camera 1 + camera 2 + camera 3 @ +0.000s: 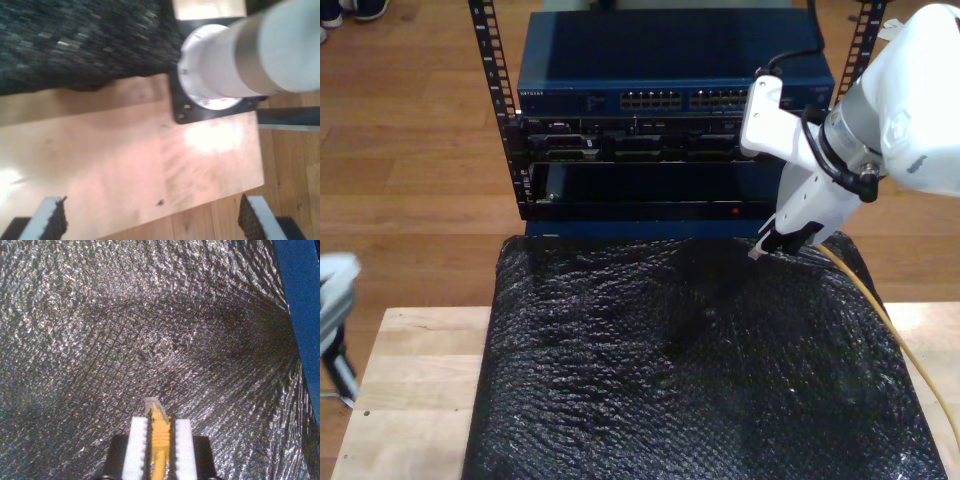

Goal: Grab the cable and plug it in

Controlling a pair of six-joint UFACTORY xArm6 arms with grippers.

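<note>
My second gripper (160, 440) pinches the cable (159, 435) by its plug (152, 405), which could slip or miss the ports (665, 100); my first gripper (150, 220) is spread.

A yellow-orange cable (890, 325) with a clear plug (153, 406) crosses glittering black crinkled sheet (690, 370). Navy blue switch (670, 70), upper centre; pale wooden table (405, 380), lower left.

Thin yellow-orange cable (880, 310) runs off the exterior view's edge near 4 o'clock, its far end unseen. Its small clear plug (152, 406) is half buried between white pads. Blurred arm (334, 300) cut off around 9 o'clock.
</note>
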